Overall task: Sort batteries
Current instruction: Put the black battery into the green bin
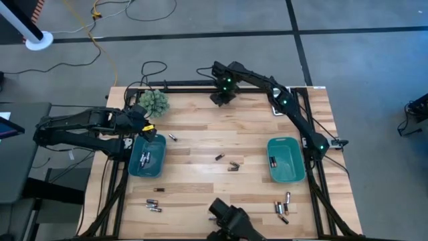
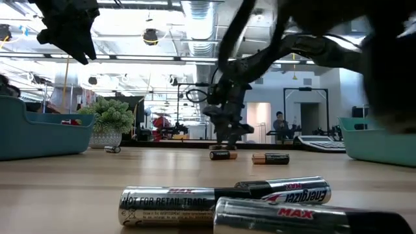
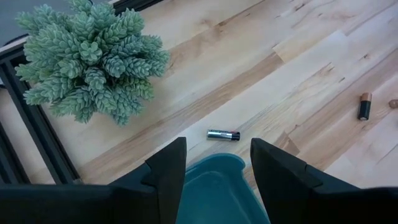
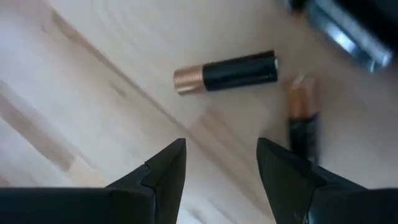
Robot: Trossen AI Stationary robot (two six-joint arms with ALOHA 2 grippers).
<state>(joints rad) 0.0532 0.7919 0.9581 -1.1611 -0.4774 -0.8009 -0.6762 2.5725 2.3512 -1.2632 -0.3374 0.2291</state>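
Note:
My left gripper (image 1: 144, 128) hovers open over the far end of the left teal bin (image 1: 147, 157), which holds a few batteries (image 1: 145, 159). Its wrist view shows the bin's rim (image 3: 214, 163) between the fingers of the gripper (image 3: 217, 146) and a silvery battery (image 3: 222, 135) lying on the wood just beyond. My right gripper (image 1: 222, 96) is low near the table's near edge. It stands open (image 4: 221, 146), close to two copper-ended dark batteries (image 4: 227, 73) (image 4: 303, 121) lying on the wood. Neither gripper holds anything.
The right teal bin (image 1: 286, 161) also holds batteries. Loose batteries lie mid-table (image 1: 227, 162), near the left bin (image 1: 172, 138), and along the near edge (image 1: 152, 205) (image 1: 283, 205). A potted plant (image 1: 154, 102) stands at the far left. A grey calculator (image 2: 318, 143) sits toward the right.

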